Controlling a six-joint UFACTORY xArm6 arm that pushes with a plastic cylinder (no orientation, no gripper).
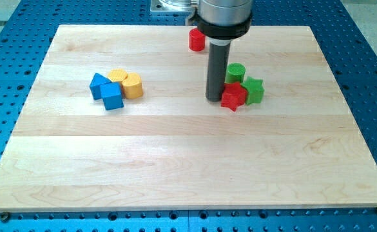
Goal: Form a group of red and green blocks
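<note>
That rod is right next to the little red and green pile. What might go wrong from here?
My tip sits just left of the red star block, which touches the green star block and green cylinder. A careless push toward the view's right could scatter that cluster. The red cylinder stands alone near the board's top edge; a glancing push there might send it off the board.
</note>
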